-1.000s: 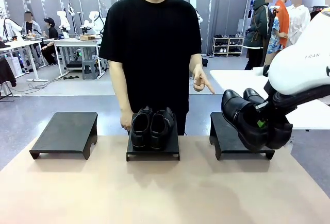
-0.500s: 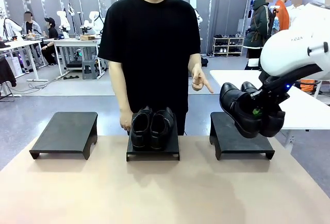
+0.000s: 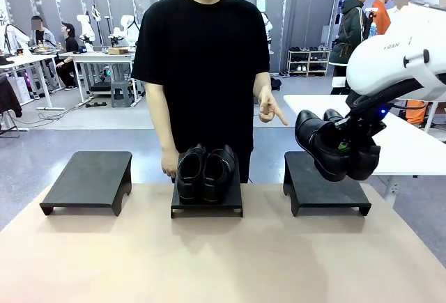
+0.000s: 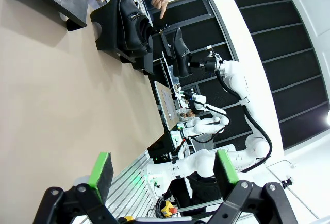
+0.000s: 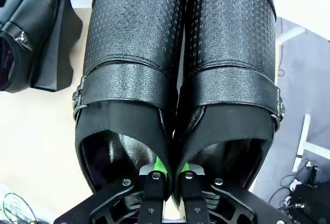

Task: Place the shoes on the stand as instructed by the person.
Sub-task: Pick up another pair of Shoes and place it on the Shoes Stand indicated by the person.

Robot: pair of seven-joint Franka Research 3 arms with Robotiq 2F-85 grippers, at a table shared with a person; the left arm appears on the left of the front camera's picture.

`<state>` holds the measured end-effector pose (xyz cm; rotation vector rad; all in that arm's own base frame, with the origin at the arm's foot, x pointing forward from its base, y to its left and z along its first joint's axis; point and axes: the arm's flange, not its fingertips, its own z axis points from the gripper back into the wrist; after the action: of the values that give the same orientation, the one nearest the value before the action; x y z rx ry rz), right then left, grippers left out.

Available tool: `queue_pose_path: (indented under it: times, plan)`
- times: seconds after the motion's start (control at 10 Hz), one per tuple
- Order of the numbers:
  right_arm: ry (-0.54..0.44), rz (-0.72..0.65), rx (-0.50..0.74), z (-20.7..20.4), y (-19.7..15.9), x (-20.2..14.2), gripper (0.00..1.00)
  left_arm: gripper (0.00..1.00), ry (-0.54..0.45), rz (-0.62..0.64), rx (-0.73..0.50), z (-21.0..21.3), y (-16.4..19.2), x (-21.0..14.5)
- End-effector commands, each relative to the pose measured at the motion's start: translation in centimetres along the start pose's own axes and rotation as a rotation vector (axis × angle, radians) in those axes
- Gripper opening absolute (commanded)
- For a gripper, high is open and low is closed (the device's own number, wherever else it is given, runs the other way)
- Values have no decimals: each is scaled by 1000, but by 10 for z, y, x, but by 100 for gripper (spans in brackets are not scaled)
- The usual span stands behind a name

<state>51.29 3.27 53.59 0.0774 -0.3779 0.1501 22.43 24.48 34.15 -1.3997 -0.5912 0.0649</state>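
Buckle-strap shoes [image 3: 334, 151] are up in the air just above the right stand [image 3: 324, 186], right gripper [image 5: 167, 175] fingers pinching their inner sides together. Other pair [image 3: 205, 171] sits on the middle stand [image 3: 207, 202]. Left gripper [image 4: 162, 168] fingers spread wide, holding nothing.

Glossy black leather shoes [image 5: 175, 80] with embossed, textured vamps; matt black stand [image 3: 326, 186].

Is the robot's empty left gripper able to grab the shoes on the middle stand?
Probably yes. The left gripper is open and holds nothing, and bare table lies between it and the shoes on the middle stand.
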Motion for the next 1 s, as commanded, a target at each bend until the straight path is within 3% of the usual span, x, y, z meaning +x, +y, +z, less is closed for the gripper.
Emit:
queue_pose_path:
  times: [0.0,0.5,0.6,0.9]
  plan:
    - [5,1,1,-3,0,0,0,100,3,-9,-10,0,-3,-2]
    - [5,1,1,-3,0,0,0,100,3,-9,-10,0,-3,-2]
    - [25,1,2,-10,1,-3,7,100,3,-9,-10,0,-3,-2]
    - [75,-62,-34,-37,-6,7,7,100,3,-9,-10,0,-3,-2]
